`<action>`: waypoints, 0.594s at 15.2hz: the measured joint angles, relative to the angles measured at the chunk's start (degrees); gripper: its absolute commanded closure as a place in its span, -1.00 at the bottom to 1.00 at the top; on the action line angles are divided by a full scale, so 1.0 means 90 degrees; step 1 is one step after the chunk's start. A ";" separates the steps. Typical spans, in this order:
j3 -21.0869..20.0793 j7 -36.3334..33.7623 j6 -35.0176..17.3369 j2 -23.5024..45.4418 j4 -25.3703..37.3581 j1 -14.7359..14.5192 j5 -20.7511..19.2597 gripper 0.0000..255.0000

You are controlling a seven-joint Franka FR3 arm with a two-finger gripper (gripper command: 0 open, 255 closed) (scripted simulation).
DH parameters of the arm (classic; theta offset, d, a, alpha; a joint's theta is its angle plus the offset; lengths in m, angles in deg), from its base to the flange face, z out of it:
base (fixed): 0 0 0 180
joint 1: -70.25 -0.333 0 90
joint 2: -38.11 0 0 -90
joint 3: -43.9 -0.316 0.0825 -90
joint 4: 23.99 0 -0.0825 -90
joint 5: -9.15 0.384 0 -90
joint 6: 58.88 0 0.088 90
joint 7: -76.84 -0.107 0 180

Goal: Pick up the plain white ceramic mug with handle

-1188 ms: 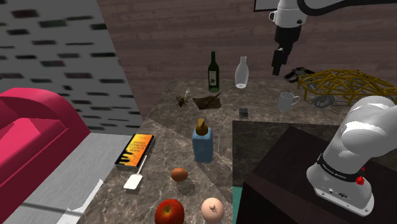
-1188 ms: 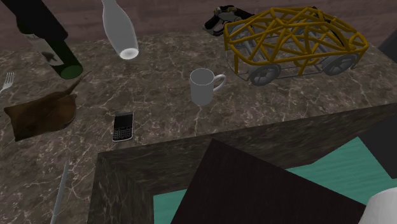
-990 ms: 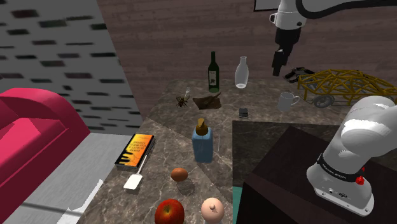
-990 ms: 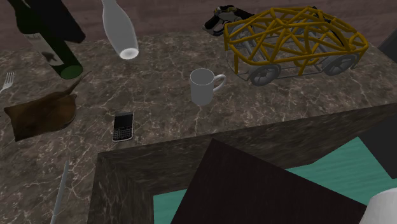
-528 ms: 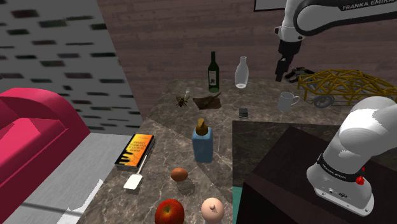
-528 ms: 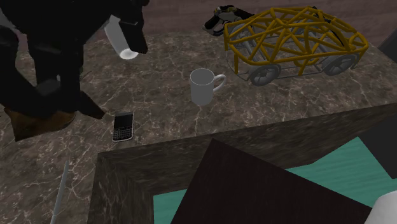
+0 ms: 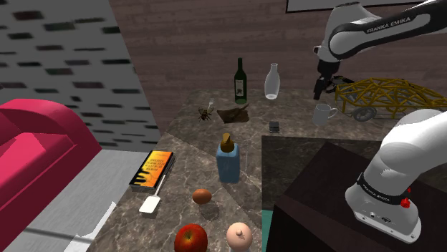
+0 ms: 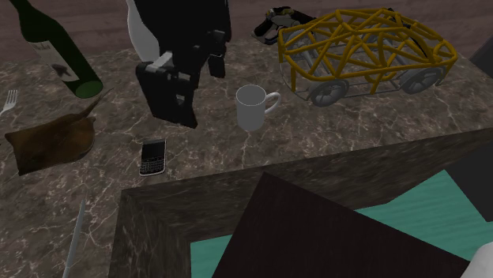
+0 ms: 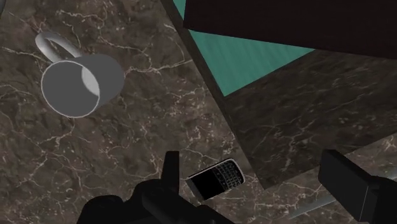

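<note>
The plain white mug (image 7: 324,113) stands upright on the dark marble counter, its handle toward the yellow wire car. In the second exterior view the mug (image 8: 251,107) sits just right of my black gripper (image 8: 193,79), which hovers above the counter. The shoulder view puts the gripper (image 7: 317,89) a little above and behind the mug. Through the wrist camera the mug (image 9: 79,83) lies off to one side, outside the open gripper (image 9: 257,181); nothing is held, and a black phone (image 9: 216,178) lies on the counter far below the fingers.
A yellow wire model car (image 8: 363,51) stands close beside the mug. A green bottle (image 7: 241,80), a clear bottle (image 7: 271,81), a brown object (image 8: 51,142) and the phone (image 8: 152,156) share the counter. The dark stand (image 8: 332,237) and a teal floor strip (image 9: 254,57) border its edge.
The arm has swung down and toward the mug. In the second exterior view the gripper came in from the left and now hangs just beside the mug. The mug has not moved.
</note>
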State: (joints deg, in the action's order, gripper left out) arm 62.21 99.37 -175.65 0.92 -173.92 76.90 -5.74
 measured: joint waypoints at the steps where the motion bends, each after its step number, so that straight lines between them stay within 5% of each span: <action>1: 0.0158 0.0120 -0.0216 0.0182 -0.0014 0.0030 -0.0040 -1.00; 9: 0.1395 0.1225 -0.1711 0.1685 0.0135 0.0055 0.0063 -1.00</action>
State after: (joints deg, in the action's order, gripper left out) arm 74.77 110.40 -191.05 16.08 -172.71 77.39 -5.17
